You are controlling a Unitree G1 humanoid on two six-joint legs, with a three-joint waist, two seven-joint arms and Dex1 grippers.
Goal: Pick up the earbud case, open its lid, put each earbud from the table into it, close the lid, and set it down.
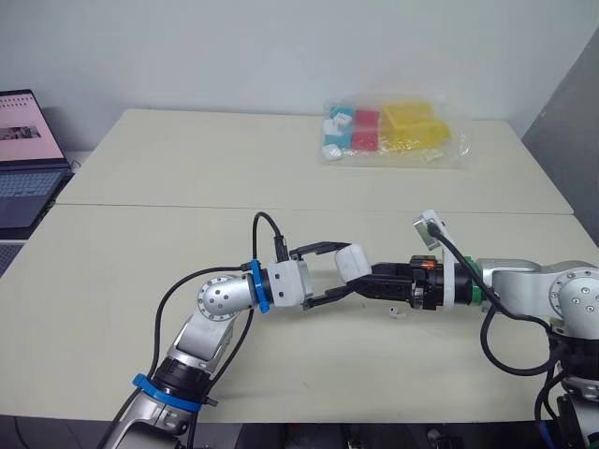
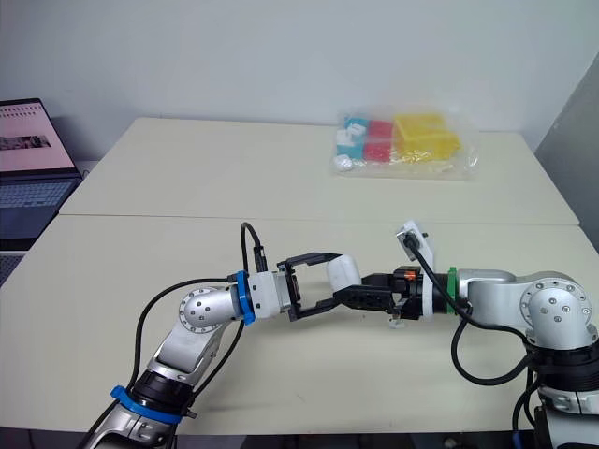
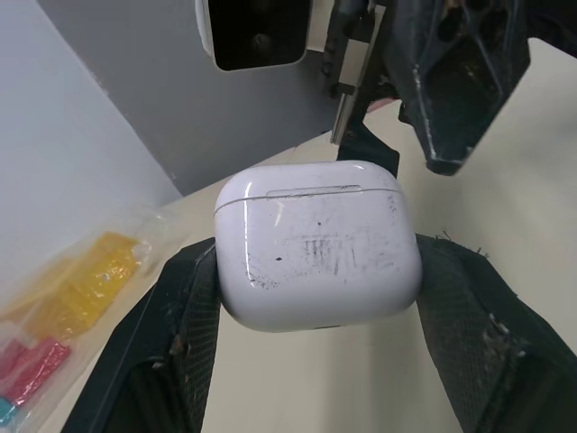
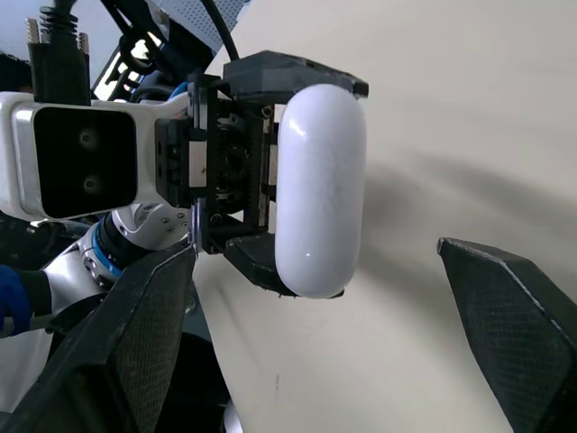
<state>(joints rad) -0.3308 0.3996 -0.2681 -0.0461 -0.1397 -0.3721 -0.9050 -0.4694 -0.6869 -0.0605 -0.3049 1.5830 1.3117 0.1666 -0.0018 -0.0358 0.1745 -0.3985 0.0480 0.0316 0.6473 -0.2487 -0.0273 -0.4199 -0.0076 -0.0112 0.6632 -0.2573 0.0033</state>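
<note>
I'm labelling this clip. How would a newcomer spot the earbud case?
On the near cream table, look where the two arms meet at the middle. The left gripper holds the earbud case between its black fingers, above the tabletop. It is a smooth, rounded white pebble with a closed lid seam, unlike the tiny earbud lying on the table nearby.

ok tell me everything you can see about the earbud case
The earbud case is a white rounded box of glossy plastic, with grey scuffs on its face. A thin seam marks the lid, which is shut. The left gripper clamps it between its two black fingers, one on each side, holding it in the air above the table. The right gripper faces it, open, with gaps between its fingers and the case.
</note>
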